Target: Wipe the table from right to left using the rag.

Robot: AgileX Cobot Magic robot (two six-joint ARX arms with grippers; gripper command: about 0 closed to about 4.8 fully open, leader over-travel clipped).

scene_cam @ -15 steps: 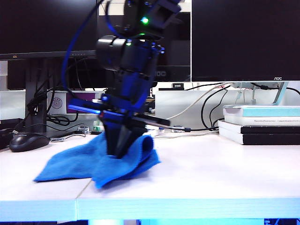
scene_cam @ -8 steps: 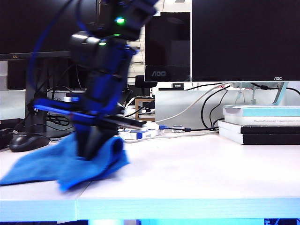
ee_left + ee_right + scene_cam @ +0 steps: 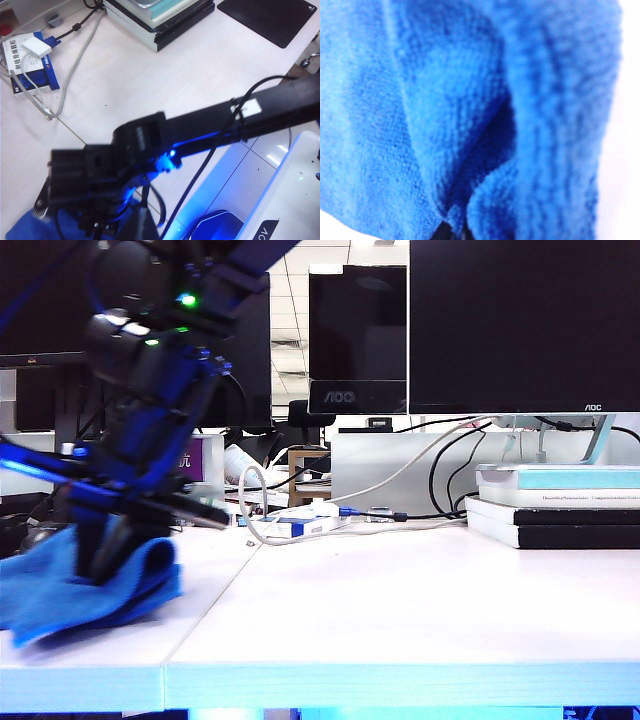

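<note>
Your right claw (image 3: 105, 565) is down on the table (image 3: 400, 610) at its far left end, pressed together on a pinch of the rag (image 3: 70, 590). The cloth bunches around the fingertips, with most of it spreading to the left of the claw toward the picture's edge. In the right wrist view the rag (image 3: 470, 115) fills the frame, folded into a deep crease where the claw holds it.

Your left claw just shows at the bottom edge of the left wrist view; going by its reading, it is pressed together and holds nothing you can see.

Judge the rag as light, soft and floppy: it will drag and fold rather than slide flat, so a pinch on a thick fold holds best.

Readable writing: "AOC" on the monitor bezel (image 3: 342, 397) and on the right-hand monitor (image 3: 592, 407).
</note>
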